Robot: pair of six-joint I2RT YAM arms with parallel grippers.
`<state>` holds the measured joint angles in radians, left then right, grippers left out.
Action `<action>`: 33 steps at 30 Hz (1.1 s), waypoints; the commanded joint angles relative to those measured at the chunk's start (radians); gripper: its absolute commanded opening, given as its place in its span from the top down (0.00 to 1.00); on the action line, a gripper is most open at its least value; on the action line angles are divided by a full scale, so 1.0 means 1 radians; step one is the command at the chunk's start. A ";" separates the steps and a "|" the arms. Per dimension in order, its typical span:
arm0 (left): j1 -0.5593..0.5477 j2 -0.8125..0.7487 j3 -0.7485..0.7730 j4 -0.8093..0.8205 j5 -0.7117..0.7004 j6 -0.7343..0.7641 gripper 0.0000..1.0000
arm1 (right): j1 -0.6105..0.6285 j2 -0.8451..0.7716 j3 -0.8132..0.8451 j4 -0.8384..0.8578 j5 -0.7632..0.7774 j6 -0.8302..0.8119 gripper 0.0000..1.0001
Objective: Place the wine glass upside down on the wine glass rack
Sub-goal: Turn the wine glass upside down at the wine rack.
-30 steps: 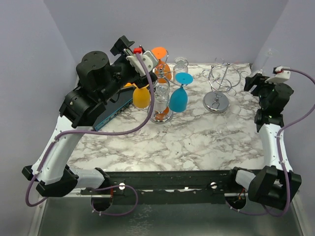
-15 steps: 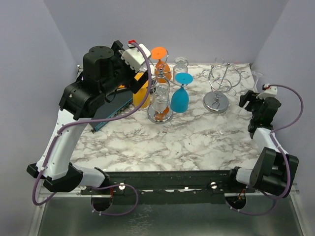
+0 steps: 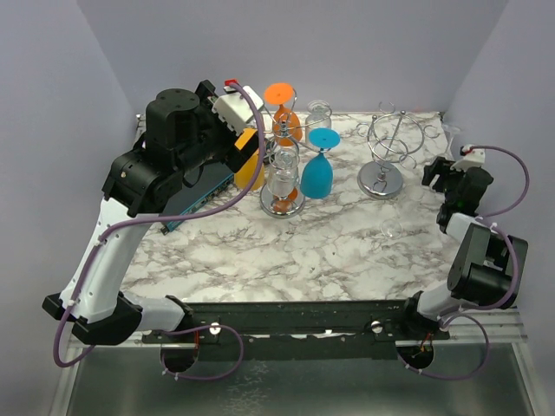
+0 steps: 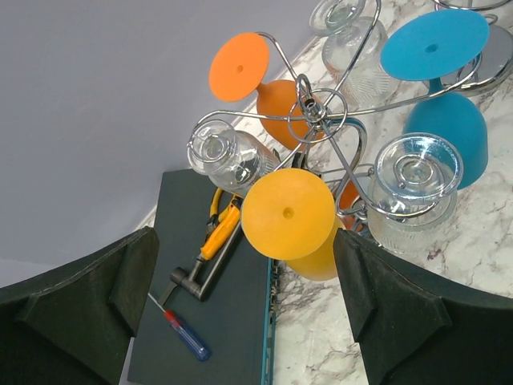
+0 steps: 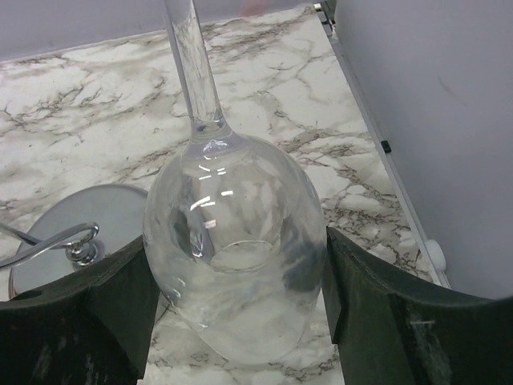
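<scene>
Clear wine glass [image 5: 232, 273] clamped by the bowl between the jaws of the right gripper [image 3: 451, 175], stem pointing away from the wrist, by the right edge of the surface [image 3: 347, 251] and just beside the wall [image 5: 433, 120]. Not yet on the empty rack [image 3: 386, 152] near the far right corner.

Likely trouble: slipping of the smooth bowl during the carry to the rack; clipping the wall with stem or foot; snagging the rack's wire loops and tipping it.

Tight on the right side. Open room across the middle and along the near edge. Crowded toward the far left: full rack [image 3: 290, 165] of coloured and clear glasses, with the left gripper [image 4: 244, 281] poised above it, jaws spread wide and holding nothing.
</scene>
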<state>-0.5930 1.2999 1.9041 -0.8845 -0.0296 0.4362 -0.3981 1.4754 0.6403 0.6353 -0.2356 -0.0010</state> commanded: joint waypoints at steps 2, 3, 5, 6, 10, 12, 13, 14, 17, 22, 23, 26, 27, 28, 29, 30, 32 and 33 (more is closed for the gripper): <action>0.004 -0.019 0.002 -0.004 0.023 -0.015 0.01 | -0.008 0.067 0.076 0.155 -0.063 -0.021 0.72; 0.004 -0.019 -0.001 -0.004 0.025 -0.013 0.01 | -0.009 0.079 0.084 0.157 -0.073 -0.024 0.72; 0.004 -0.019 -0.007 -0.004 0.027 -0.011 0.01 | -0.008 0.102 0.103 0.160 -0.094 -0.032 0.72; 0.004 -0.018 -0.007 -0.003 0.028 -0.013 0.01 | -0.008 0.114 0.111 0.162 -0.109 -0.032 0.72; 0.004 -0.006 0.008 -0.003 0.028 -0.021 0.01 | -0.008 0.158 0.131 0.187 -0.149 -0.029 0.72; 0.005 0.000 0.016 -0.004 0.028 -0.021 0.01 | -0.009 0.174 0.134 0.202 -0.157 -0.030 0.72; 0.004 0.002 0.018 -0.003 0.028 -0.020 0.01 | -0.009 0.180 0.134 0.209 -0.160 -0.034 0.72; 0.004 0.002 0.017 -0.004 0.028 -0.018 0.01 | -0.009 0.186 0.134 0.217 -0.166 -0.038 0.72; 0.004 0.002 0.012 -0.004 0.028 -0.020 0.01 | -0.008 0.202 0.139 0.238 -0.179 -0.036 0.72; 0.004 0.001 0.006 -0.004 0.052 -0.024 0.01 | -0.008 0.227 0.152 0.266 -0.206 -0.030 0.72; 0.004 0.000 0.004 -0.004 0.051 -0.022 0.01 | -0.008 0.233 0.155 0.267 -0.209 -0.030 0.72; 0.004 0.001 0.003 -0.005 0.053 -0.022 0.01 | -0.009 0.241 0.155 0.282 -0.213 -0.026 0.72; 0.004 0.001 0.003 -0.005 0.053 -0.022 0.01 | -0.009 0.245 0.155 0.288 -0.216 -0.026 0.72; 0.004 0.000 0.001 -0.003 0.054 -0.022 0.01 | -0.009 0.248 0.158 0.290 -0.224 -0.025 0.72; 0.005 0.001 0.000 -0.004 0.056 -0.021 0.01 | -0.009 0.252 0.161 0.290 -0.232 -0.026 0.72; 0.004 0.001 0.000 -0.004 0.056 -0.021 0.01 | -0.008 0.255 0.162 0.290 -0.236 -0.025 0.72; 0.004 0.002 -0.002 -0.004 0.058 -0.021 0.01 | -0.008 0.260 0.164 0.300 -0.250 -0.021 0.72; 0.004 0.002 -0.002 -0.003 0.059 -0.021 0.01 | -0.008 0.261 0.163 0.305 -0.255 -0.018 0.72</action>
<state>-0.5926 1.3006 1.9034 -0.8845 0.0074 0.4267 -0.4004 1.7157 0.7692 0.8497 -0.4412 -0.0231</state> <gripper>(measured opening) 0.988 0.733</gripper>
